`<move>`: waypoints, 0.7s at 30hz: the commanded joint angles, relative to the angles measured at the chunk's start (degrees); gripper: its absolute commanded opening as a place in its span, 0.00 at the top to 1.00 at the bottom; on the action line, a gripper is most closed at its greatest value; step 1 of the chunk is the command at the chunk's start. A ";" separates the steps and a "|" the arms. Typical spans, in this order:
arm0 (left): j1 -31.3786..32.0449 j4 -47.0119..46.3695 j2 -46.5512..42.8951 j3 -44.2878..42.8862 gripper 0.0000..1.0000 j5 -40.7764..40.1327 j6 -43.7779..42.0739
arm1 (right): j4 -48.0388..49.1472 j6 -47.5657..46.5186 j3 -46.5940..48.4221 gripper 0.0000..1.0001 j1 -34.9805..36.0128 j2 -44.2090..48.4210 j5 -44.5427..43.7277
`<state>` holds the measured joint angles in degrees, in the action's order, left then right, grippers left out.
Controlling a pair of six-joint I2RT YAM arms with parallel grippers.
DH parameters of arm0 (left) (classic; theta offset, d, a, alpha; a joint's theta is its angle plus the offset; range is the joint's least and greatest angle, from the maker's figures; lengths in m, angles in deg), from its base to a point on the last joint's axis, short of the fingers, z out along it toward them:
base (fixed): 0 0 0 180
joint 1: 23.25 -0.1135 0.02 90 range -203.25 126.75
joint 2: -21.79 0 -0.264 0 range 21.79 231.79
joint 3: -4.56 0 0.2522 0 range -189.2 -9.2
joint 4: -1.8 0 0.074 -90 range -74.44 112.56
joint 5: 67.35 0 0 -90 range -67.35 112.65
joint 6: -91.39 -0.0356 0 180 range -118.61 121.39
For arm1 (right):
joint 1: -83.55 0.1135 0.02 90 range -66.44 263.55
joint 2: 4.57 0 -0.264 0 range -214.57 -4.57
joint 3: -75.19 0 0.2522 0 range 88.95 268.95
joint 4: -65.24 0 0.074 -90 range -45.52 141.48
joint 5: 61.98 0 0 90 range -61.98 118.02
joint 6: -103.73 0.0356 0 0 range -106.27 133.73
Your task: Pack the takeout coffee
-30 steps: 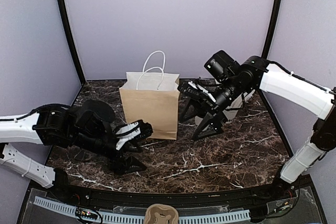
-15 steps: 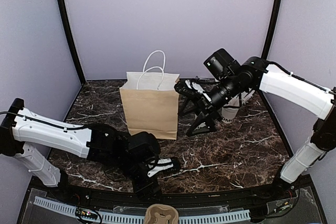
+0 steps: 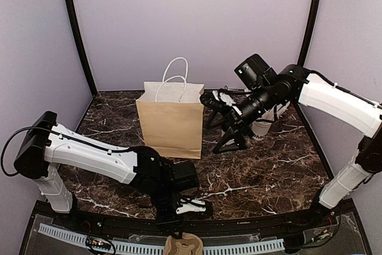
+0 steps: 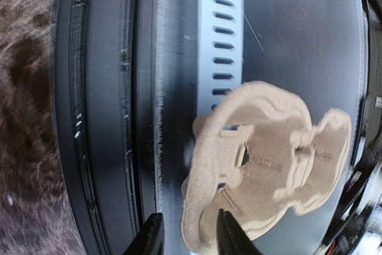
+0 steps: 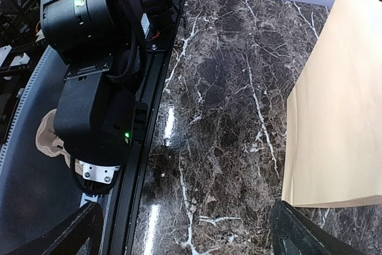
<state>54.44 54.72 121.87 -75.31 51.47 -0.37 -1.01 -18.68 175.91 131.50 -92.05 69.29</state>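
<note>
A white paper cup (image 3: 261, 128) stands behind my right arm; its top is hidden, so I cannot tell whether it is the takeout coffee. The brown paper bag (image 3: 171, 117) (image 5: 340, 106) stands upright and open at the back middle. My right gripper (image 3: 221, 126) (image 5: 185, 240) hangs wide open just right of the bag, with nothing between its fingers. My left gripper (image 3: 181, 226) (image 4: 188, 237) reaches down past the table's near edge. Its partly open jaws straddle the rim of a tan pulp cup carrier (image 4: 262, 159) (image 3: 182, 244); one finger (image 4: 149, 236) stands apart from the rim.
The carrier lies on a grey shelf below the table, beside a slotted white strip (image 4: 219, 34) and the black table rail (image 4: 101, 88). The left arm's wrist (image 5: 95, 88) shows in the right wrist view. Curved purple walls close in the back and sides.
My left arm has swung from the table's left side to the near edge and down over the carrier, and its jaws have narrowed. My right gripper has drawn slightly back, still open.
</note>
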 commanded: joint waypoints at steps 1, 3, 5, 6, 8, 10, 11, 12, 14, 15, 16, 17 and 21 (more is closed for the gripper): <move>0.61 5.05 2.30 -2.49 0.71 3.17 -5.63 | 1.30 0.07 0.28 0.01 -0.35 0.17 0.02; 0.62 4.77 2.17 -2.76 0.78 2.80 -5.86 | 1.20 -0.01 0.61 0.01 -0.30 -0.25 0.03; 0.58 5.05 1.38 -3.01 0.85 1.74 -5.31 | 1.08 -0.03 1.03 0.01 -0.31 -0.55 0.05; 0.41 5.31 0.97 -2.92 0.89 1.14 -5.03 | 0.88 -0.03 1.22 0.01 -0.31 -0.61 -0.01; -0.52 5.99 -0.98 -1.78 0.93 -0.37 -3.37 | 0.51 -0.11 1.72 0.01 -0.31 -0.75 -0.33; -2.31 5.02 -5.61 0.71 0.97 -0.64 0.53 | 0.08 -0.27 2.18 0.01 -0.39 -0.84 -0.79; -3.00 4.24 -7.05 1.72 0.98 -0.53 2.11 | -0.08 -0.38 2.32 0.01 -0.36 -0.91 -1.03; -4.81 2.26 -10.46 4.26 1.00 -0.30 5.10 | -0.14 -0.38 2.46 0.01 -0.39 -1.02 -1.25; -8.14 -1.31 -15.66 8.34 1.00 0.38 9.83 | -0.21 -0.39 2.66 0.01 -0.40 -1.35 -1.37; -9.43 -2.52 -17.52 9.80 1.00 0.54 11.64 | -0.19 -0.39 2.81 0.01 -0.39 -1.63 -1.33; -11.80 -5.21 -20.86 12.68 1.00 0.28 15.02 | -0.09 -0.36 2.94 0.01 -0.39 -1.83 -1.29; -12.89 -6.41 -22.54 14.04 1.00 -1.04 16.96 | -0.03 -0.22 3.06 0.01 -0.39 -2.00 -1.14; -19.18 -11.88 -30.03 21.91 1.00 -6.71 30.96 | 0.01 0.03 3.75 0.01 -0.48 -2.74 -1.55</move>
<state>39.06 49.26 96.58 -59.55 49.76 15.08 -1.27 -18.74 177.55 131.43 -93.72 68.20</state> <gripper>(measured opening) 0.070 0.986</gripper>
